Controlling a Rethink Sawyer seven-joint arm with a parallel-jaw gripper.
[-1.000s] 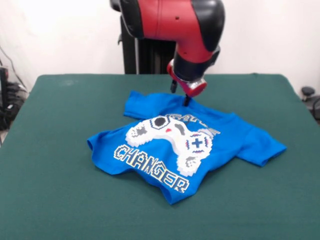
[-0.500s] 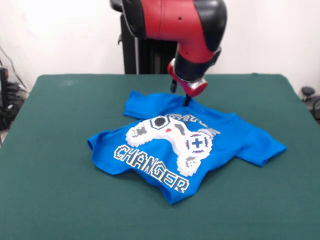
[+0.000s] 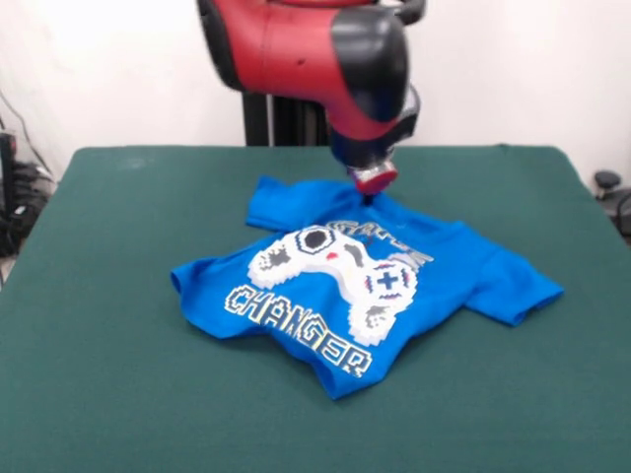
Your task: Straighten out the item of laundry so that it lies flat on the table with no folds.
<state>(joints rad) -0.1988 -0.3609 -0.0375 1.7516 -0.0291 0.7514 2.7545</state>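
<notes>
The bright blue T-shirt (image 3: 463, 261) lies rumpled near the middle of the dark green table (image 3: 108, 325). Its white controller print and "CHANGER" lettering face up. Its far part is bunched, one sleeve sticks out to the right, and the near hem comes to a point. My gripper (image 3: 368, 196) hangs from the red and black arm (image 3: 306, 49), down at the shirt's far edge just above the print. It seems to touch the cloth there. The wrist hides most of the gripper.
The robot's black pedestal (image 3: 281, 118) stands behind the table's far edge. Cables and dark gear (image 3: 15, 197) sit off the table's left side, and a small dark object (image 3: 606, 182) sits off its right side.
The arm's upper links have swung toward the picture's left and the wrist has turned. The gripper stays at the same spot on the shirt's far edge. The shirt has barely shifted.
</notes>
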